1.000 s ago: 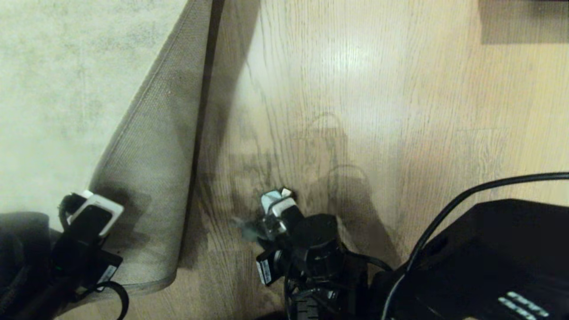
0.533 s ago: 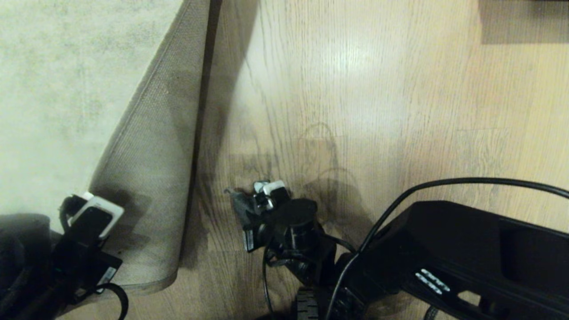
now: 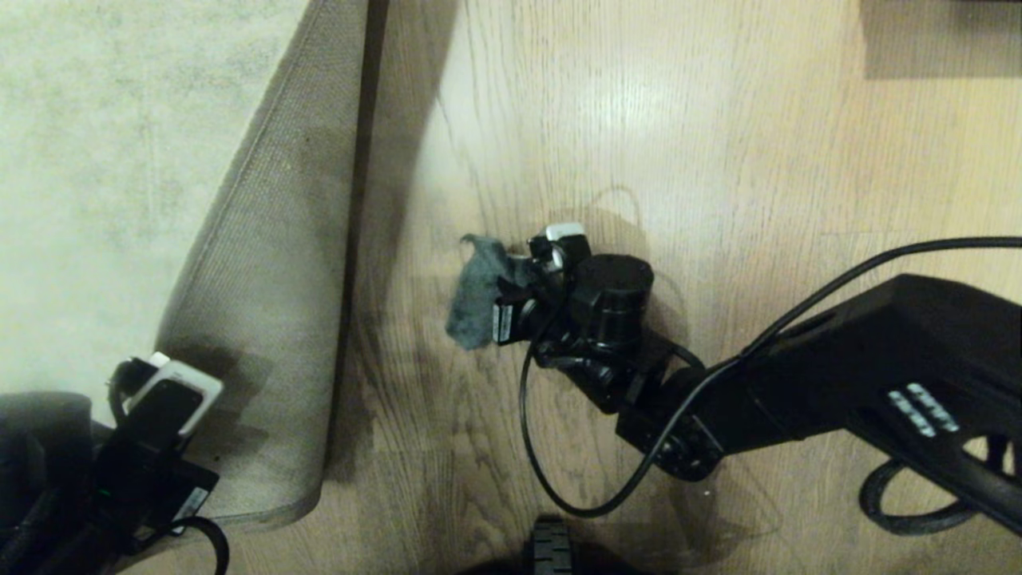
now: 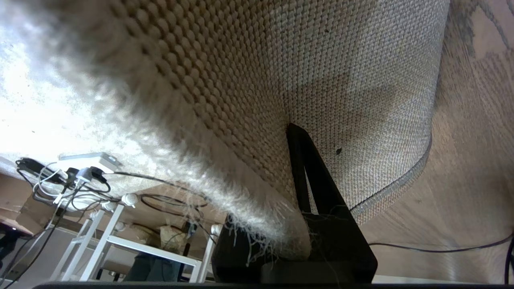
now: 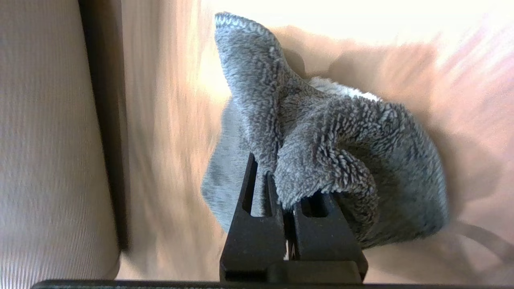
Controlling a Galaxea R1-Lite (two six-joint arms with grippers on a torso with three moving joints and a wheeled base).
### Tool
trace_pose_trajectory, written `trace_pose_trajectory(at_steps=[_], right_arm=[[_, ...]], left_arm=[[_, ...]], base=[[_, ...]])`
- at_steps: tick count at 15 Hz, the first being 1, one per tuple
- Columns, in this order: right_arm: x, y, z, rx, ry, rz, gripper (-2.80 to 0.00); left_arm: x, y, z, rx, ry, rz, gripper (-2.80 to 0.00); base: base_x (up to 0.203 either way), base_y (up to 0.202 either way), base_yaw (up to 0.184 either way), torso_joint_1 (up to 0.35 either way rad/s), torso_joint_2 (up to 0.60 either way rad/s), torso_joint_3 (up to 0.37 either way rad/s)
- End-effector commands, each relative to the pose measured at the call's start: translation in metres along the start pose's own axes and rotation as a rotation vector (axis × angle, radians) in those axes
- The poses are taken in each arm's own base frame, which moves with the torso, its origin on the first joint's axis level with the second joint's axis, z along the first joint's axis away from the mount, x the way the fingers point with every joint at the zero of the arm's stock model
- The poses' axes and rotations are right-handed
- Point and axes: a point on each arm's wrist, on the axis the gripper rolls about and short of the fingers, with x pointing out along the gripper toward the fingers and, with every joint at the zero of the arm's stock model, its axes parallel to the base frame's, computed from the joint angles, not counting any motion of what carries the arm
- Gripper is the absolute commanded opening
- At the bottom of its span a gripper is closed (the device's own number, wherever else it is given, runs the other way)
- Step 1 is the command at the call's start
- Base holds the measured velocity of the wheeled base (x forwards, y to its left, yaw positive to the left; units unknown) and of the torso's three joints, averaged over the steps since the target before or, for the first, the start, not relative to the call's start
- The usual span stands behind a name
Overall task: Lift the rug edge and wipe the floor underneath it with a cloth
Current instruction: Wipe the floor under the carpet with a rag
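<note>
Down at the near left, the left gripper is pinched tight on the rug edge, holding the corner folded back so the tan woven backing faces up. In the left wrist view one dark finger presses flat against that weave, with frayed pile spilling over the gripper's base. The rug's top is pale beige-grey with mottled darker patches; a thin bound border runs along its lifted corner.

Right of the rug edge lies a dark strip of shadow, then the floor, light wood-grain planks with a soft sheen.

Further right of the rug edge, well clear of it, the right gripper is closed on the cloth, a small fluffy dark grey rag bunched at the fingertips and hanging toward the rug side, over the bare planks. A small white label shows on the gripper's side, its writing too small to read.
</note>
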Motion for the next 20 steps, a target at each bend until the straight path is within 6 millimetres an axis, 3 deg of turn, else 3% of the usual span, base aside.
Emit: trace_pose_trajectory(at_steps=[1,6,11,15,20], right_arm=[[-0.018,-0.014,0.06,0.0,-0.113,-0.028,-2.8],[-0.061,-0.058,0.119,-0.053,-0.181,-0.136,-2.8],[-0.131,-0.093,0.139,-0.089,-0.185,-0.247,-2.8],[-0.202,-0.118,0.135,-0.142,-0.177,-0.352,-2.8],[-0.295,-0.131,0.078,-0.19,-0.041,-0.502,-2.8]], left_arm=[[0.0,0.0,0.0,0.003,0.0,0.004,-2.8],[0.0,0.0,0.0,0.006,0.002,0.005,-2.8],[0.001,-0.001,0.0,0.01,0.006,0.001,-2.8],[0.002,0.0,0.001,0.01,0.001,0.0,-2.8],[0.001,-0.001,0.0,0.013,0.004,-0.005,-2.8]], base=[[0.0,0.0,0.0,0.0,0.0,0.0],[0.0,0.0,0.0,0.0,0.0,0.0],[0.0,0.0,0.0,0.0,0.0,0.0],[0.0,0.0,0.0,0.0,0.0,0.0],[0.0,0.0,0.0,0.0,0.0,0.0]])
